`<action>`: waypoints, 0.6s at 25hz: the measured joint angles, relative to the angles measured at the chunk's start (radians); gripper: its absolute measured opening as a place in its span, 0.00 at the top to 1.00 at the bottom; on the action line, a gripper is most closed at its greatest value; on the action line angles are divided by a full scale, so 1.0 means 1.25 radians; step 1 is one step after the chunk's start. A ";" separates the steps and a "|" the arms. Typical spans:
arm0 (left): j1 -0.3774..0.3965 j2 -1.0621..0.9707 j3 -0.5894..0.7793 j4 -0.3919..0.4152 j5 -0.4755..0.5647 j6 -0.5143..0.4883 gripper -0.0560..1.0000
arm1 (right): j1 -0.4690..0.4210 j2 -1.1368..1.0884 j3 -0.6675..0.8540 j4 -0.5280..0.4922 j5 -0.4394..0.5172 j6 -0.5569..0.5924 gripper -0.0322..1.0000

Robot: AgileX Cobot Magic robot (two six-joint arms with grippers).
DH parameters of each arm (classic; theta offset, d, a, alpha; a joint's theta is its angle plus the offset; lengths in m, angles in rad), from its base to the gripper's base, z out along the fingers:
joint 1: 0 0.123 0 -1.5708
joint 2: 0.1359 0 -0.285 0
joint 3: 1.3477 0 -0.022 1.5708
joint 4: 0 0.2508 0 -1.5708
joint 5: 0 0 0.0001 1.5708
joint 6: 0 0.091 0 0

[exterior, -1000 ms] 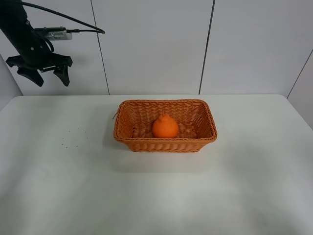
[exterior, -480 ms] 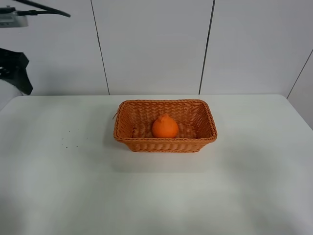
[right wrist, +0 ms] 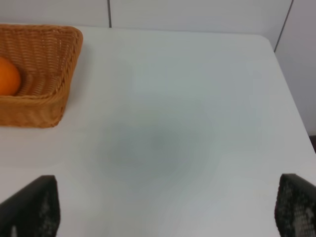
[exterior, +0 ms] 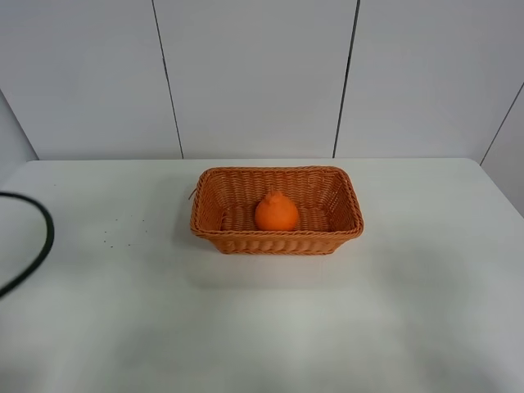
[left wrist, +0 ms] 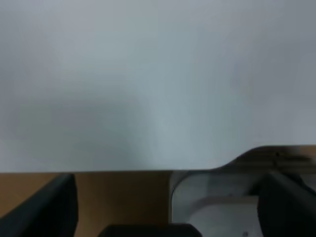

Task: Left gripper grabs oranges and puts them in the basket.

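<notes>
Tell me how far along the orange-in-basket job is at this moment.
It looks finished. The orange sits inside the basket, with no other fruit visible on the table. Nothing is in hand: the left gripper shows wide-apart fingertips with nothing between them, looking down at the table edge, and it is out of the high view. Nothing visible remains to do.

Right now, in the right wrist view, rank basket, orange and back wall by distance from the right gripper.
From the right gripper:
1. basket: nearest, its corner wall faces the gripper across bare table.
2. orange: inside the basket, behind that wall.
3. back wall: farthest, beyond the table's far edge.
</notes>
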 joint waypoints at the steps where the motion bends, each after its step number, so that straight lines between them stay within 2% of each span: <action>1: 0.000 -0.048 0.036 0.000 -0.019 0.000 0.14 | 0.000 0.000 0.000 0.000 0.000 0.000 0.30; 4: 0.000 -0.166 0.080 0.002 -0.026 0.000 0.14 | 0.000 0.000 0.000 0.000 0.000 0.000 0.30; 15: 0.000 -0.488 0.083 0.006 -0.033 -0.009 0.14 | 0.000 0.000 0.000 0.000 0.000 0.000 0.30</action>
